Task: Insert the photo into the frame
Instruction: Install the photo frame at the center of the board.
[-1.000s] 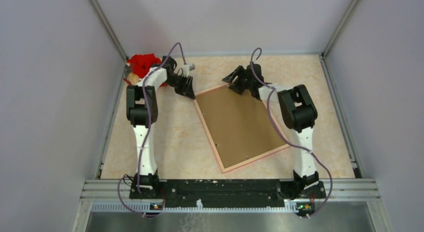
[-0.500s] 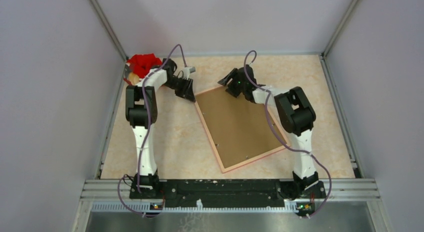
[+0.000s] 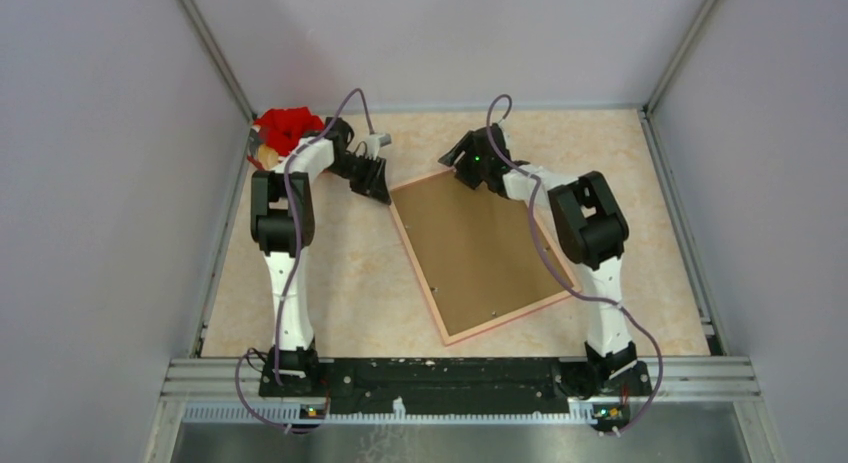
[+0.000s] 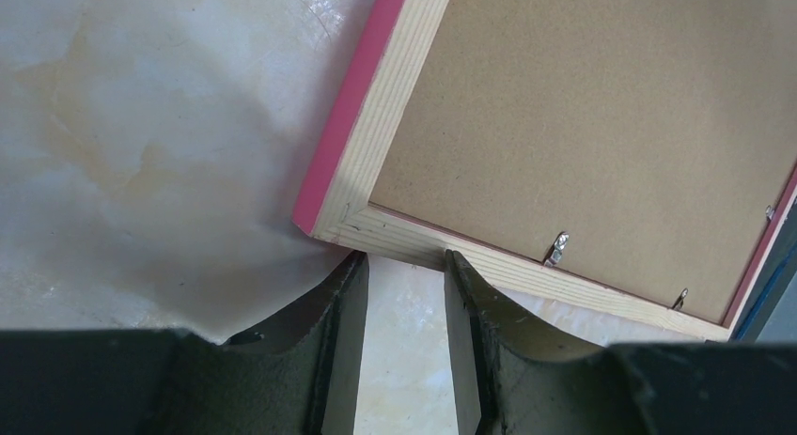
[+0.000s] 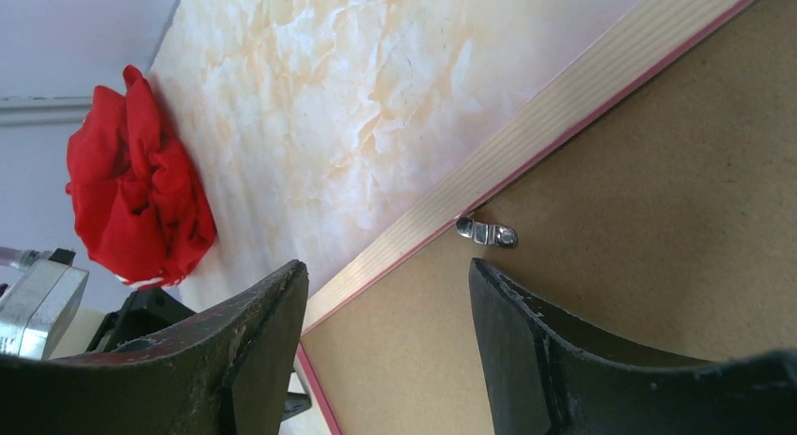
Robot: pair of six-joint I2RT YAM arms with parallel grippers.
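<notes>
- Top view: the frame (image 3: pixel 415 263) lies back-up mid-table.
- Left wrist view: left gripper (image 4: pixel 404 261), slightly open and empty, by its 11 o'clock corner.
- Right wrist view: right gripper (image 5: pixel 385 275), open and empty, over a small clip (image 5: pixel 487 232), 12 o'clock edge.

The frame (image 4: pixel 385 106) lies face down on the tabletop (image 3: pixel 340 283), so its front, and anything under the brown backing board (image 3: pixel 480 248), is hidden. Both wrist views cut it off at their edges. The left arm (image 3: pixel 285 223) covers part of the red cloth (image 3: pixel 285 126) — the tan thing (image 3: pixel 266 158) beside it is too small to tell.
</notes>
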